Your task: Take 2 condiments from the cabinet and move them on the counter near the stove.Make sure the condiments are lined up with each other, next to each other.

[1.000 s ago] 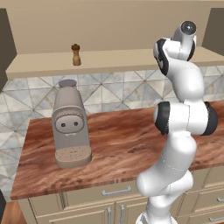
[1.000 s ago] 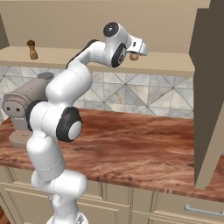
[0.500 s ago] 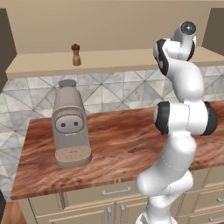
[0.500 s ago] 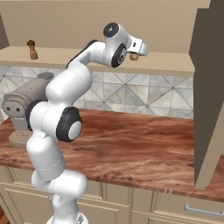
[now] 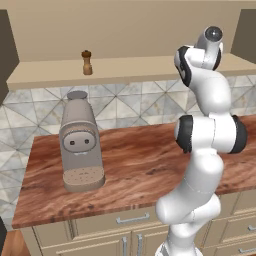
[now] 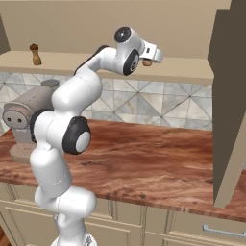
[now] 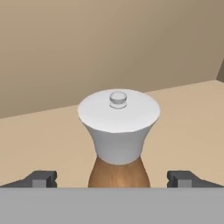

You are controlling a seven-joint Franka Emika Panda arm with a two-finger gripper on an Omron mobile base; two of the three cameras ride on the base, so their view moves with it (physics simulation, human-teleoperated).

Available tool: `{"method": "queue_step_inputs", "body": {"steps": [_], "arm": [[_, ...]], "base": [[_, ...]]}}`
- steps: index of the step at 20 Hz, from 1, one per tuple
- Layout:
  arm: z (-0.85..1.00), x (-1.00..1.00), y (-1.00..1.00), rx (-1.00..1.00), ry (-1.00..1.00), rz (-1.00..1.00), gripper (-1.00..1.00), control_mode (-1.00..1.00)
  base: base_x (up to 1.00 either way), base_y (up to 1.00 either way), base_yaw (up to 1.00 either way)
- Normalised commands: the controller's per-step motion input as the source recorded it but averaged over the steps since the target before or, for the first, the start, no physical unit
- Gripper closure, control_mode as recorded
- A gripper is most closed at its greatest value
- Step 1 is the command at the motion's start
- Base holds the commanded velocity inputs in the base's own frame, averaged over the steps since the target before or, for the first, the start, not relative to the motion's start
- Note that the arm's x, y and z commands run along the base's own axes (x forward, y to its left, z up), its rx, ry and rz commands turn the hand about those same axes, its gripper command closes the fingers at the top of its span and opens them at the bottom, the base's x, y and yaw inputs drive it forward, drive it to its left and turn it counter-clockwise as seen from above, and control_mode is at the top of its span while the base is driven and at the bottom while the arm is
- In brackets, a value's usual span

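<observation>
A pale shaker (image 7: 118, 127) with a white cap and a brown base stands on the cabinet shelf (image 7: 39, 135). It sits midway between the two fingertips of my open gripper (image 7: 117, 178), and neither fingertip (image 7: 41, 178) touches it. From the right base view the hand (image 6: 152, 54) reaches over the shelf (image 6: 187, 71) with the shaker (image 6: 147, 62) just under it. The brown pepper mill (image 5: 87, 62) (image 6: 34, 54) stands upright far to the left on the same shelf. The counter (image 5: 145, 165) lies below. The stove is out of view.
A large grey-beige coffee machine (image 5: 80, 145) (image 6: 26, 117) stands on the counter's left part. The open cabinet door (image 6: 230, 101) hangs at the right, reaching down over the counter (image 6: 158, 161). Tiled wall (image 5: 140, 105) runs behind the counter, cream drawers (image 5: 132, 219) below it.
</observation>
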Motion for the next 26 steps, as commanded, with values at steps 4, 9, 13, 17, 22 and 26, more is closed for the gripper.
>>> {"method": "queue_step_inputs", "body": {"steps": [4,9,13,17,22,26], "arm": [[-0.01,0.09,-0.05,0.0,0.0,0.0,-1.0,-1.0],[-0.03,0.05,-0.03,0.0,0.0,0.0,1.0,-1.0],[0.0,0.0,-0.01,0.0,0.0,0.0,1.0,-1.0],[0.0,0.0,0.0,0.0,0.0,0.0,1.0,-1.0],[0.0,-0.08,0.0,0.0,-0.01,0.0,1.0,-1.0],[0.0,-0.55,0.04,0.0,-0.07,0.04,1.0,-1.0]], "base": [[0.0,0.0,0.0],[0.0,0.0,0.0],[0.0,0.0,0.0],[0.0,0.0,0.0],[0.0,0.0,0.0],[0.0,0.0,0.0]]}}
